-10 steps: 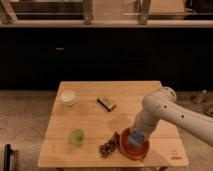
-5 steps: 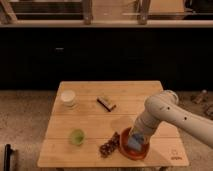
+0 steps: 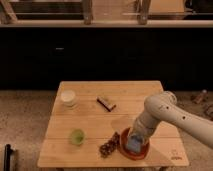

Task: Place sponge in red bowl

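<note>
The red bowl [image 3: 131,151] sits near the front right of the wooden table [image 3: 90,120]. The light-blue sponge [image 3: 133,144] is inside the bowl, under the end of my arm. My gripper [image 3: 136,136] hangs right over the bowl, reaching down from the white arm [image 3: 162,112] that comes in from the right. It stands at the sponge, and the contact itself is hidden.
A dark brown-red bar [image 3: 106,103] lies at the table's middle back. A white cup [image 3: 68,97] stands at the back left, a small green cup [image 3: 76,136] at the front left. A dark bumpy snack pile [image 3: 109,145] lies just left of the bowl.
The arm's elbow has shifted slightly right and down. The gripper stays over the bowl with the sponge down inside it.
</note>
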`<move>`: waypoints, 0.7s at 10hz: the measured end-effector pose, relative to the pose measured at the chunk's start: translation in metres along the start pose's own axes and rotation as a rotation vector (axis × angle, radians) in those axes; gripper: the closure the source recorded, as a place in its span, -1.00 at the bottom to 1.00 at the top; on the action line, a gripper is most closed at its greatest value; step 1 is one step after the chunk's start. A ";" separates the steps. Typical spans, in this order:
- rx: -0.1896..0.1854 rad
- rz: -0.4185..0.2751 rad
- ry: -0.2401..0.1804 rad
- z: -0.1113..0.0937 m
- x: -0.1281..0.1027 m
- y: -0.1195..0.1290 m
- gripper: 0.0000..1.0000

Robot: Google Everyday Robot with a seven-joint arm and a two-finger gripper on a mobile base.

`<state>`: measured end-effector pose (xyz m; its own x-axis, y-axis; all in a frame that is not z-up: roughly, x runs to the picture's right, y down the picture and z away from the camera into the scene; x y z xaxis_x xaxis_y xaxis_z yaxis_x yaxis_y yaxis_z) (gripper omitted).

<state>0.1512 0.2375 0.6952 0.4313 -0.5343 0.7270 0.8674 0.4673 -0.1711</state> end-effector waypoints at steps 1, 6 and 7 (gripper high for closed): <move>0.003 0.000 -0.003 0.001 0.000 0.000 0.45; 0.022 -0.001 -0.004 0.003 0.006 0.007 -0.55; 0.022 -0.001 -0.006 0.003 0.007 0.007 -0.60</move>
<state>0.1600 0.2393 0.7011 0.4290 -0.5301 0.7314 0.8621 0.4821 -0.1562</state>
